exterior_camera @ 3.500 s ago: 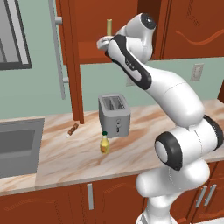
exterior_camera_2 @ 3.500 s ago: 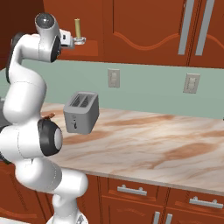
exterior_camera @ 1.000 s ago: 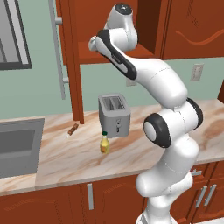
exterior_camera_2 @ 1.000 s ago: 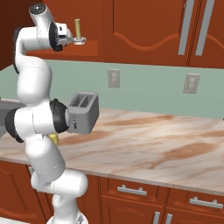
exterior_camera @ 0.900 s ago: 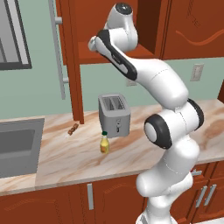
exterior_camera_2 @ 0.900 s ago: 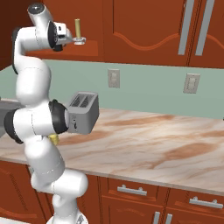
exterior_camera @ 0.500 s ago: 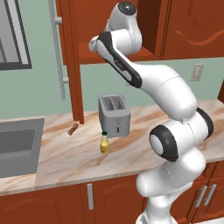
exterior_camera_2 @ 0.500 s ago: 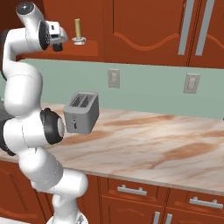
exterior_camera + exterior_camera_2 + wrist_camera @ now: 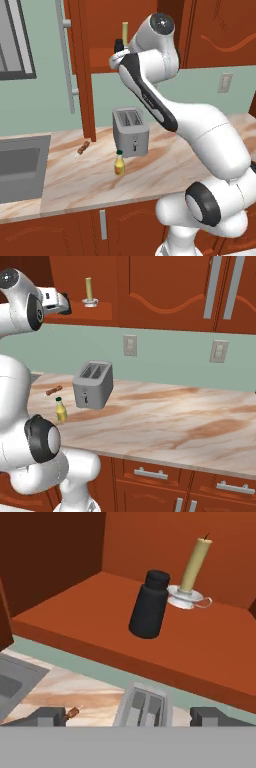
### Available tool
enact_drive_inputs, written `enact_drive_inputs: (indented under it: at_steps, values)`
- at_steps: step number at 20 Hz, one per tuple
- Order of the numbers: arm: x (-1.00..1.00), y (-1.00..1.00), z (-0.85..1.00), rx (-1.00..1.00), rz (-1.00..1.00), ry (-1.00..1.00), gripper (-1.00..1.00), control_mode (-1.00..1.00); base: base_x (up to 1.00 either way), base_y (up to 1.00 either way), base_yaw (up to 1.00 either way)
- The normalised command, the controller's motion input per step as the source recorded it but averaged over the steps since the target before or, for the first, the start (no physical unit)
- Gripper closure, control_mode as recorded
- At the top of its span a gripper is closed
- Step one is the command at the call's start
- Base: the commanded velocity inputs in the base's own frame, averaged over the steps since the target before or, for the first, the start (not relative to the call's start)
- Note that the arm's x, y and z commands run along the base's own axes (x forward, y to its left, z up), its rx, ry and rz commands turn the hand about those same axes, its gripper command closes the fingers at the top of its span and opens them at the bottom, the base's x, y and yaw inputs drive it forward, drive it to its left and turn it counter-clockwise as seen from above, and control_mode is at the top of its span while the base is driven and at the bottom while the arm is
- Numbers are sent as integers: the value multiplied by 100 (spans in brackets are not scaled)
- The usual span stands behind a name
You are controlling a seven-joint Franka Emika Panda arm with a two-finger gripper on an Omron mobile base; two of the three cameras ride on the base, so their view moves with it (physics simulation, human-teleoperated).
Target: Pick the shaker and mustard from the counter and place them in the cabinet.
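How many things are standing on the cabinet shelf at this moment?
2. The shaker stands upright toward the front of the cabinet shelf, and the candle in its white holder stands just behind it. Parts of the shelf lie outside the hand view, so something may be hidden.

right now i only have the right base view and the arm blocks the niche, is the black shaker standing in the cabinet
observer: yes, the small black cylindrical shaker stands upright on the red-brown wooden cabinet shelf.
operator: where is it relative to the candle
observer: in the hand view it stands in front of the pale-yellow candle in its white holder, nearer the shelf's front edge.
operator: are the fingers off it
observer: yes, the fingers stand wide apart with nothing between them; the shaker is out ahead of them.
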Motion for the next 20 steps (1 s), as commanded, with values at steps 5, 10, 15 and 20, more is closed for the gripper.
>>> enact_drive_inputs:
  at_steps: [5, 10, 15, 20]
  values:
    - [-87, -31, -37, 0, 2, -4, -100, -100, 0, 0, 0]
    - [-75, -21, -58, 0, 4, 0, -100, -100, 0, 0, 0]
    - [-51, -6, -71, -1, 5, 1, -100, -100, 0, 0, 0]
    - [-20, -1, -72, -1, 7, 5, -100, -100, 0, 0, 0]
